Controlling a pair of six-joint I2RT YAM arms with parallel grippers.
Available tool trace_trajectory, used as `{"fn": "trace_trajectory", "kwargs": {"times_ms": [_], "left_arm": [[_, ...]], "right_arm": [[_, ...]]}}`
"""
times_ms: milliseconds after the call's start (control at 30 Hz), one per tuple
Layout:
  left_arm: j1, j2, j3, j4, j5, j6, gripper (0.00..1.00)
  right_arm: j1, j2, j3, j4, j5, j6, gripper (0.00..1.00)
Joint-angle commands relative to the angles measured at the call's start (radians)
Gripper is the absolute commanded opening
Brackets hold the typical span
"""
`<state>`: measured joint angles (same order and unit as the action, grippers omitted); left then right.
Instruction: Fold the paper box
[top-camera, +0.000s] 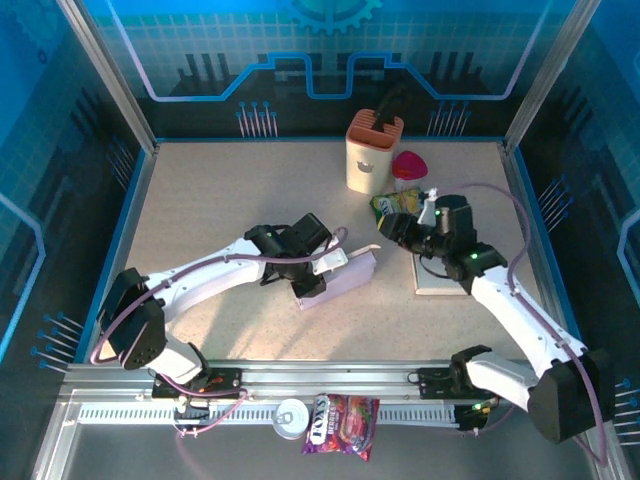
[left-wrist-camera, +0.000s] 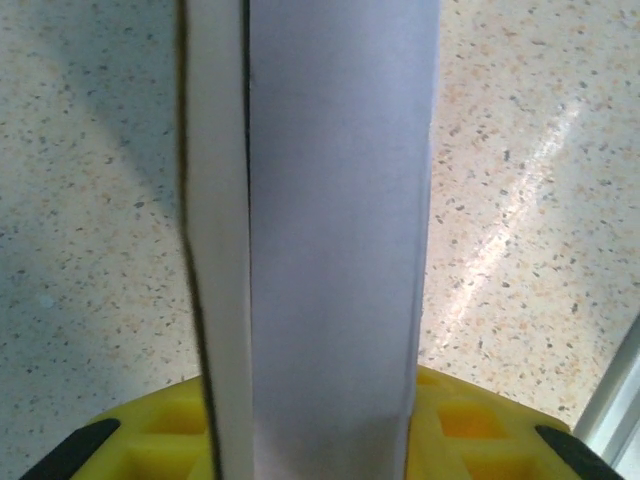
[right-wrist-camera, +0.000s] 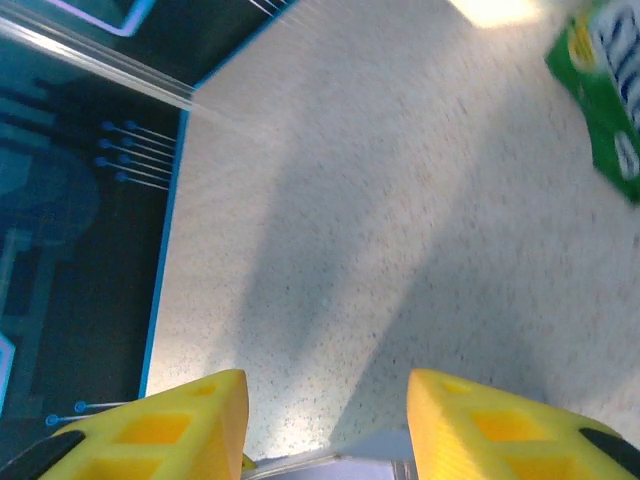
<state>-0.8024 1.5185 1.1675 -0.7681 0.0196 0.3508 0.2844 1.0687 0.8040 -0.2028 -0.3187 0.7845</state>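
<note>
Down at the bottom edge of the top view, a can (top-camera: 291, 418) and a purple sweet packet (top-camera: 342, 423) lie side by side on the metal rail (top-camera: 400, 410). Moving up, the left arm sweeps in from the lower left toward mid-frame. The left gripper (top-camera: 322, 268) is pinching the paper box (top-camera: 348, 277), a pale lilac piece just left of centre over the speckled table (top-camera: 220, 200). It sits slantwise, its right end higher in the frame.

On the left wrist camera that box runs straight up the middle of the frame. A white flap (left-wrist-camera: 215, 250) lies along its left side, and the yellow fingers (left-wrist-camera: 480, 425) sit tight against it at the bottom.

Now the right arm, coming up from the lower right. The right gripper (right-wrist-camera: 328, 400) is spread apart with bare table between its tips, and it sits just right of the box's upper end. Under that arm lies a flat white board (top-camera: 432, 283).

Just beyond is a green packet (top-camera: 393, 205). Farthest back, in the upper centre, stands a cream holder (top-camera: 372, 152) with an orange top, with a red object (top-camera: 408, 165) just beside it on the right.
</note>
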Motion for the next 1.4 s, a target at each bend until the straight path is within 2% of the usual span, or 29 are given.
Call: {"fn": "trace_trajectory", "kwargs": {"times_ms": [0, 67, 167, 333, 433, 600, 767, 1367], "left_arm": [[0.008, -0.038, -0.011, -0.052, 0.063, 0.039, 0.29], [0.009, -0.039, -0.009, -0.06, 0.067, 0.045, 0.31], [0.01, -0.043, -0.006, -0.075, 0.082, 0.059, 0.31], [0.014, -0.047, -0.014, -0.08, 0.085, 0.074, 0.32], [0.014, -0.04, -0.014, -0.08, 0.086, 0.075, 0.32], [0.013, -0.036, -0.015, -0.081, 0.082, 0.074, 0.32], [0.014, -0.035, -0.016, -0.079, 0.078, 0.074, 0.32], [0.016, -0.026, -0.011, -0.077, 0.074, 0.068, 0.32]], "right_arm": [[-0.062, 0.002, 0.032, -0.072, -0.218, -0.305, 0.47], [-0.062, 0.041, 0.066, -0.117, -0.271, -0.394, 0.48], [-0.047, 0.082, 0.098, -0.186, -0.261, -0.492, 0.51], [-0.032, 0.092, 0.089, -0.215, -0.265, -0.565, 0.54], [0.004, 0.125, 0.109, -0.27, -0.219, -0.597, 0.53], [0.038, 0.129, 0.098, -0.285, -0.145, -0.599, 0.51], [0.057, 0.141, 0.104, -0.287, -0.163, -0.603, 0.5], [0.108, 0.105, 0.092, -0.331, -0.129, -0.601, 0.34]]}}
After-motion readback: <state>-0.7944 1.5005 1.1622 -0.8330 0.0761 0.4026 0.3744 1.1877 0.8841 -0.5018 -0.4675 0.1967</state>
